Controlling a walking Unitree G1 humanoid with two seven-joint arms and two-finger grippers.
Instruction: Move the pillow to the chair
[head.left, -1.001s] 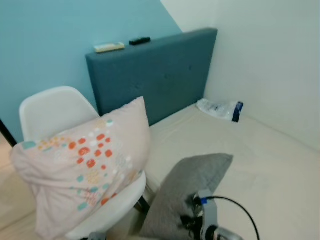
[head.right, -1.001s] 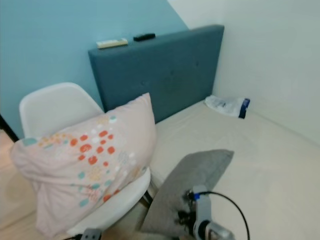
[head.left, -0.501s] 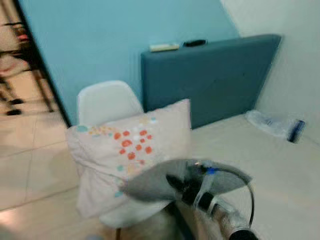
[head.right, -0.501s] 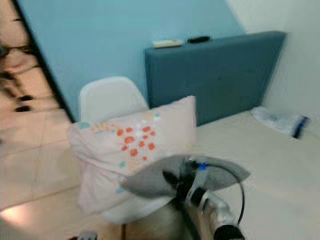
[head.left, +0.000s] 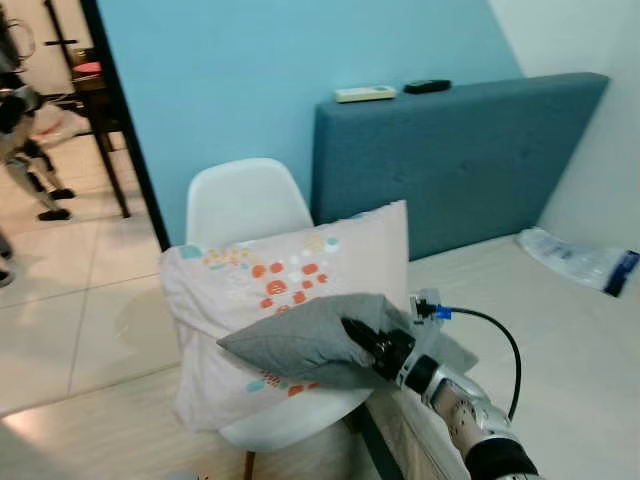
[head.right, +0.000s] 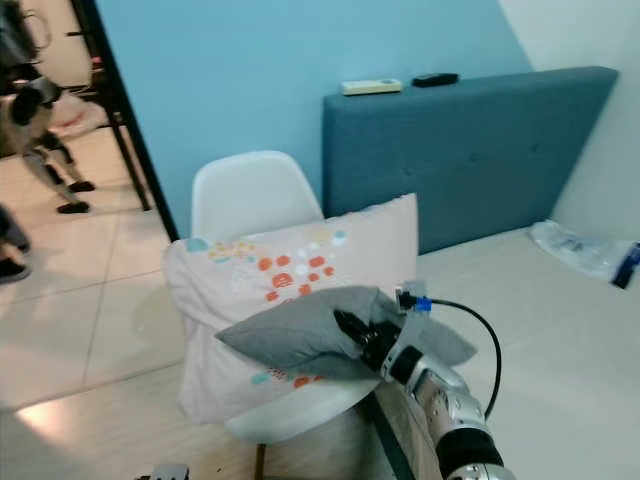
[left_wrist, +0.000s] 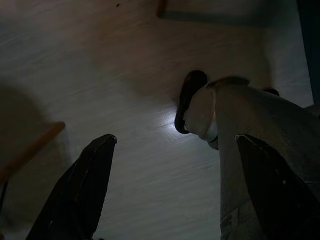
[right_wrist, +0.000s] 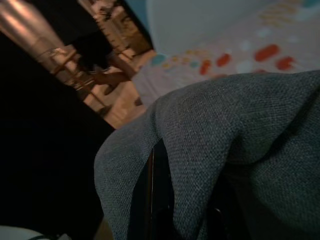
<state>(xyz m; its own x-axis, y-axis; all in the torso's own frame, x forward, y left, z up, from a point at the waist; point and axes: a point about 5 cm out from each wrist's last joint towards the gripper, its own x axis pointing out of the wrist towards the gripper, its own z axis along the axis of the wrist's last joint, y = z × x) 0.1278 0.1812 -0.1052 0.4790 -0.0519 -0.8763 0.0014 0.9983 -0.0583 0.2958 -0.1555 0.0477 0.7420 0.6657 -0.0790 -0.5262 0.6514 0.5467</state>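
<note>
A grey pillow (head.left: 295, 342) hangs in the air in front of the white chair (head.left: 245, 202), level with its seat. My right gripper (head.left: 362, 340) is shut on the pillow's middle, with grey fabric (right_wrist: 240, 150) folded over one black finger (right_wrist: 159, 200). A pale pillow with orange and teal dots (head.left: 290, 265) stands on the chair seat, leaning on the backrest behind the grey one. My left gripper (left_wrist: 176, 139) hangs low over dark floor, its fingers (left_wrist: 85, 185) wide apart and nothing between them.
The cream mattress (head.left: 560, 350) lies to the right, with a plastic packet (head.left: 585, 262) near the wall. A blue headboard (head.left: 470, 150) carries two remotes (head.left: 365, 94). A black door frame (head.left: 125, 120) and tiled floor (head.left: 70, 300) are on the left.
The camera has swung left. My right gripper has raised the grey pillow from the bed's edge and carried it left, in front of the dotted pillow on the chair.
</note>
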